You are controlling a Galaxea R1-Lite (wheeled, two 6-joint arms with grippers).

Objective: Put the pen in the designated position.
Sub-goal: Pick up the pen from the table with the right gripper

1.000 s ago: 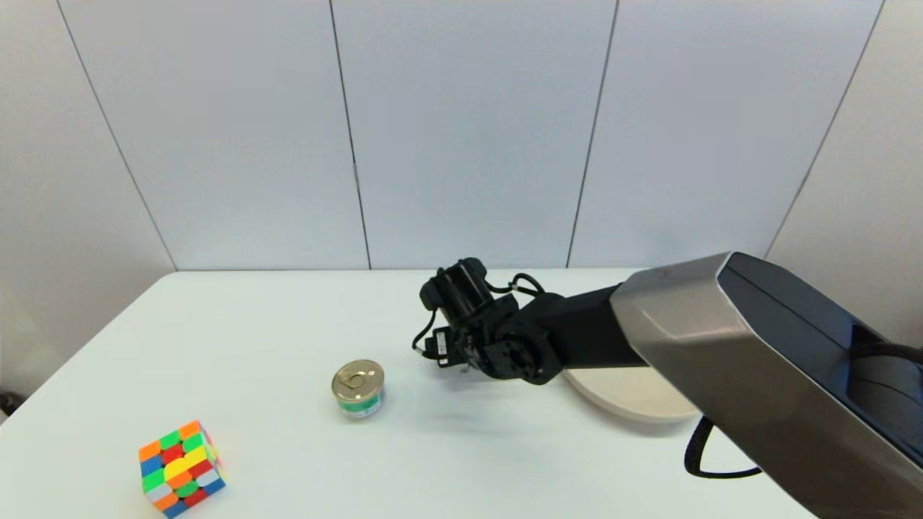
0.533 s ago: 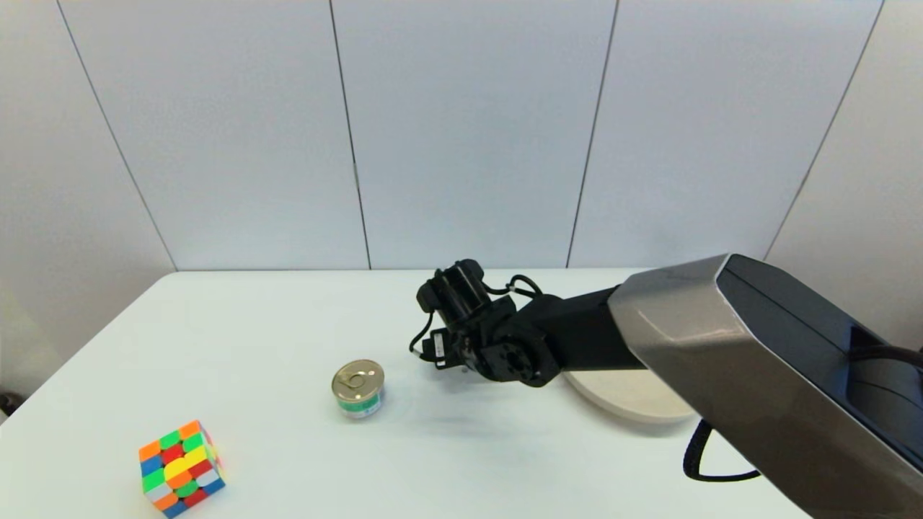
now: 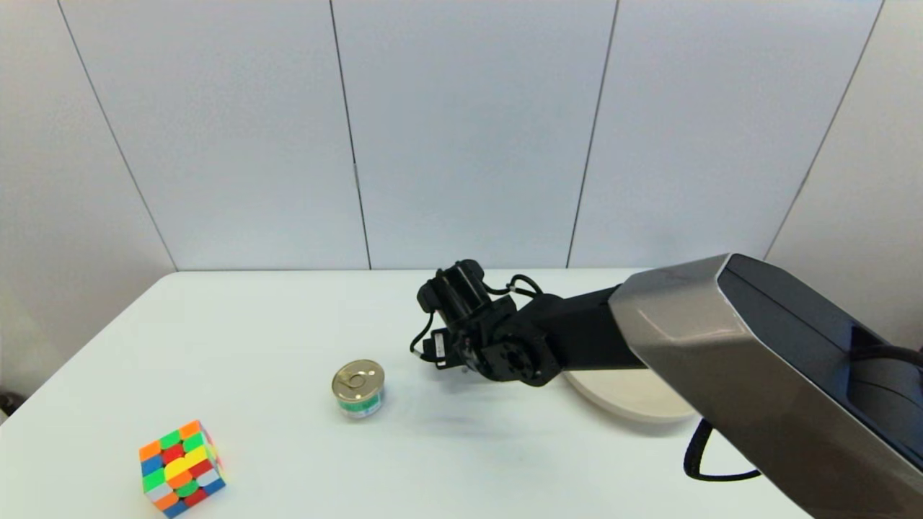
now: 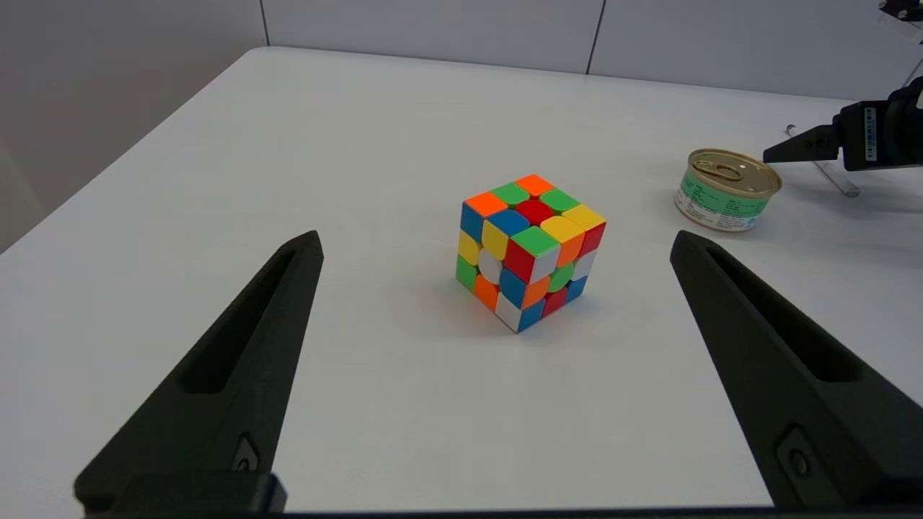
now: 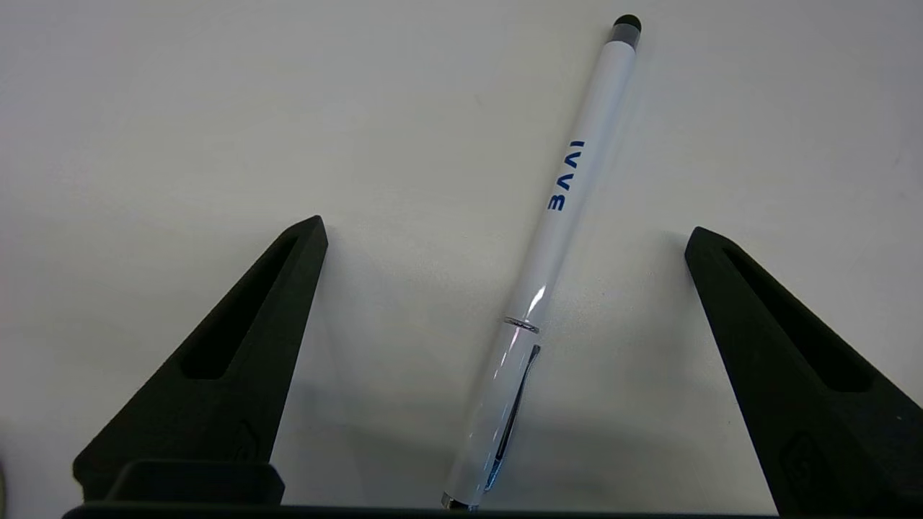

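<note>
The pen [image 5: 559, 216], white with blue print and a dark tip, lies flat on the bare white tabletop. My right gripper [image 5: 505, 231] hangs open just above it, one finger on each side, neither touching the barrel. In the head view the right gripper [image 3: 441, 353] points down between the can and the plate and hides the pen. From the left wrist view, a short piece of the pen [image 4: 829, 170] shows behind the right gripper's fingers [image 4: 804, 146]. No mark shows the designated position. My left gripper [image 4: 496, 241] is open and empty, low over the table's near left.
A colourful puzzle cube [image 3: 181, 468] sits at the near left, straight ahead of the left gripper. A small gold-lidded can [image 3: 358, 388] stands left of the right gripper. A beige oval plate [image 3: 634, 398] lies partly under the right arm. A black cable [image 3: 703, 461] loops at the near right.
The right wrist has shifted very slightly left and down since a second ago, then stayed still. The cube, can and plate have not moved.
</note>
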